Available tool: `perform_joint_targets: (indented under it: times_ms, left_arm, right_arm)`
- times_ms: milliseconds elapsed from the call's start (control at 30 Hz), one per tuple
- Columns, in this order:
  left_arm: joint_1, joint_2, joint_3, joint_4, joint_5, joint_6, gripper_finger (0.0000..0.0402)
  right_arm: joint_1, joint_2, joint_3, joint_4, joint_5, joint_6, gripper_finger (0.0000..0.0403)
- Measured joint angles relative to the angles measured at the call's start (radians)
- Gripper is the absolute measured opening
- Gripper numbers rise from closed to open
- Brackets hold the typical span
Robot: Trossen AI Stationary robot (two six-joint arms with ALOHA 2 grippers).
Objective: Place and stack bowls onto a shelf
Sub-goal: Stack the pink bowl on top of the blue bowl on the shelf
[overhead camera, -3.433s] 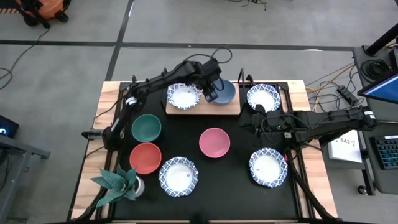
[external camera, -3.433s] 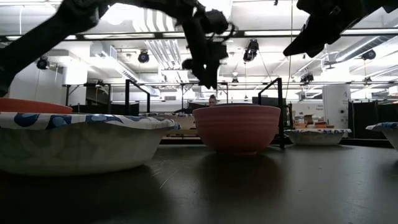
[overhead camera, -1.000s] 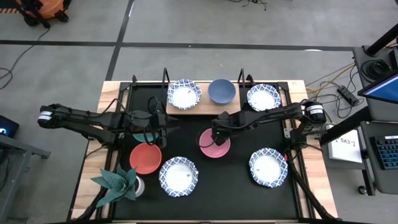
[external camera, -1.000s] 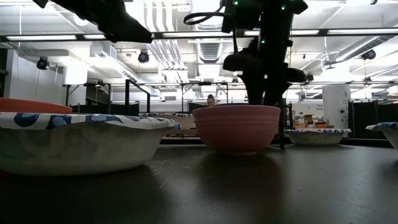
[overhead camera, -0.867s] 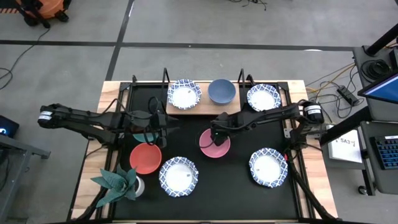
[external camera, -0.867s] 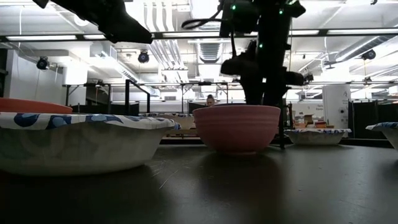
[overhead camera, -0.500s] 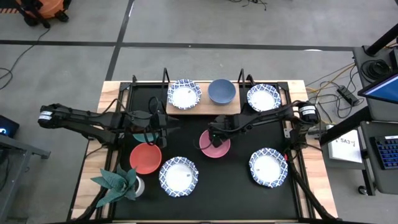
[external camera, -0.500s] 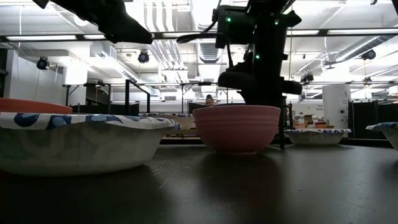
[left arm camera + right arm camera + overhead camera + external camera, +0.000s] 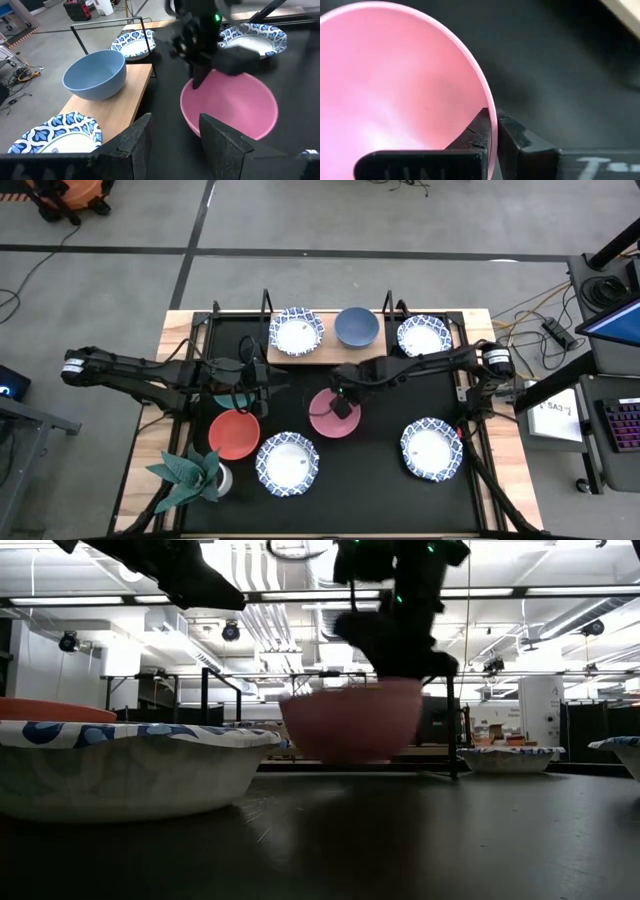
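Note:
My right gripper point(image 9: 343, 401) is shut on the pink bowl point(image 9: 334, 415), which hangs above the table's middle in the low view point(image 9: 350, 720). The light-wood shelf point(image 9: 325, 356) at the far edge carries a patterned bowl point(image 9: 296, 332) and the blue bowl point(image 9: 356, 326) on their bases. My left gripper point(image 9: 175, 137) is open and hovers left of centre over the green bowl point(image 9: 224, 398), which the arm mostly hides. The red bowl point(image 9: 234, 434) sits on the table. My right gripper pinches the pink bowl's rim point(image 9: 488, 102) on the bowl's far side, one finger point(image 9: 479, 131) inside and the other point(image 9: 512, 137) outside. The fingers come from above, pointing down. The bowl is lifted clear of the table and hangs about upright below them.
Patterned bowls rest at the near middle point(image 9: 288, 463), near right point(image 9: 432, 448) and far right beside the shelf point(image 9: 423, 336). A green star-shaped plant point(image 9: 190, 472) stands at the near left corner. Black uprights point(image 9: 264, 305) rise at the shelf's ends.
My right gripper has raised the pink bowl off the table and carried it a little toward the table's left. The bowl, which stood on its base half a second ago, now hangs clear. My left arm has kept still.

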Motion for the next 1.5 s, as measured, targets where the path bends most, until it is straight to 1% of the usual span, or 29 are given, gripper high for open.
perform_joint_targets:
  times_ms: [133,300,433,567,633,800,933,1067,1500]
  left_arm:
    - [0.000,0.000,0.000,0.000,0.000,0.001,0.0146]
    - [0.000,0.000,0.000,0.000,0.000,0.008,0.0146]
    - [0.000,0.000,0.000,0.000,0.000,0.008,0.0146]
    - [0.000,0.000,0.000,0.000,0.000,0.008,0.0146]
    - [0.000,0.000,0.000,0.000,0.000,0.008,0.0146]
    - [0.000,0.000,0.000,0.000,0.000,0.011,0.0146]
    - [0.000,0.000,0.000,0.000,0.000,0.019,0.0146]
    - [0.000,0.000,0.000,0.000,0.000,0.019,0.0146]
    - [0.000,0.000,0.000,0.000,0.000,0.020,0.0146]
  right_arm:
    - [-0.042,-0.006,0.100,-0.023,-0.029,-0.097,0.0009]
    - [-0.115,-0.006,0.230,-0.081,-0.034,-0.222,0.0009]
    - [-0.207,-0.006,0.328,-0.136,-0.031,-0.316,0.0009]
    - [-0.325,-0.007,0.405,-0.203,-0.040,-0.401,0.0008]
    - [-0.394,-0.007,0.433,-0.236,-0.055,-0.431,0.0008]
    - [-0.558,-0.007,0.464,-0.269,-0.051,-0.476,0.0008]
    - [-0.641,-0.007,0.441,-0.271,-0.055,-0.506,0.0008]
    - [-0.673,-0.007,0.415,-0.272,-0.054,-0.539,0.0008]
    - [-0.668,0.012,0.398,-0.224,-0.055,-0.568,0.0009]
